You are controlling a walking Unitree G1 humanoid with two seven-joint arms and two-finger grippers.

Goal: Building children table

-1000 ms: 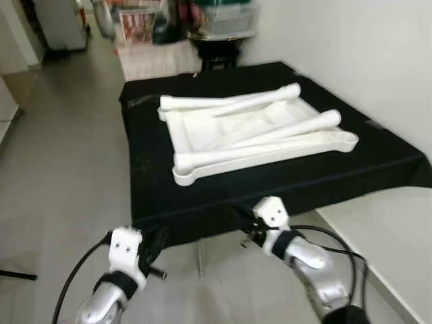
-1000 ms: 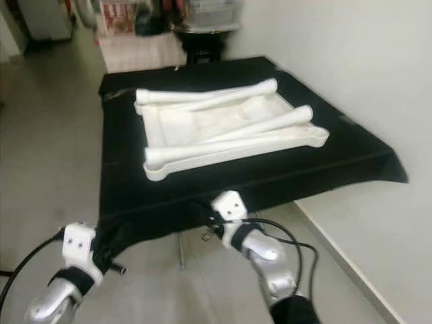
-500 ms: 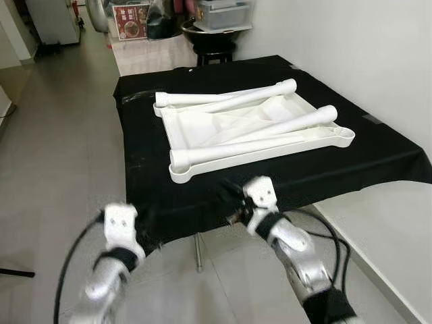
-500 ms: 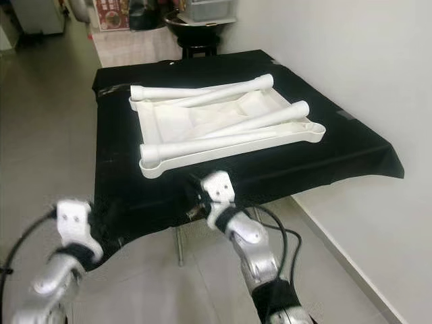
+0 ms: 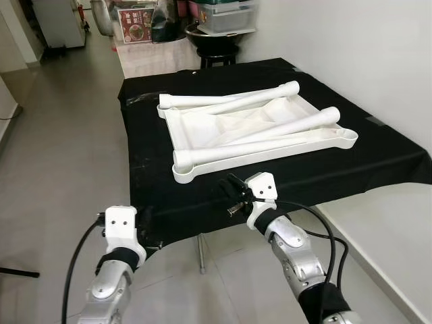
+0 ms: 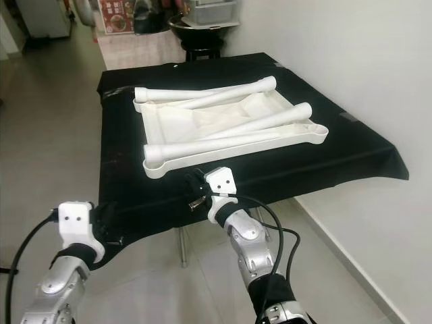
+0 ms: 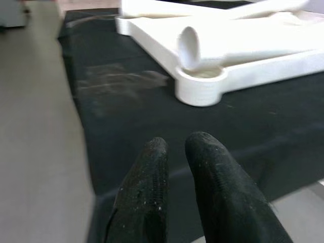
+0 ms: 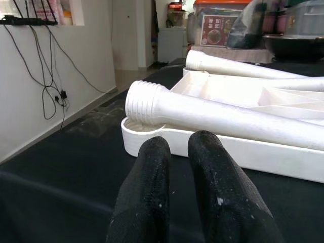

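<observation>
White tabletop [image 5: 202,128] lying upside down at centre of black-draped table [image 5: 378,158], four white legs [image 5: 270,132] resting loose across it (threaded leg end visible in right wrist view). Right gripper [image 5: 231,194] over the table's near edge, just short of the tabletop's near corner socket [image 5: 182,173], fingers slightly apart, holding nothing. Left gripper [image 7: 174,152] lower, at the table's near-left edge, fingers likewise slightly apart and empty.
</observation>
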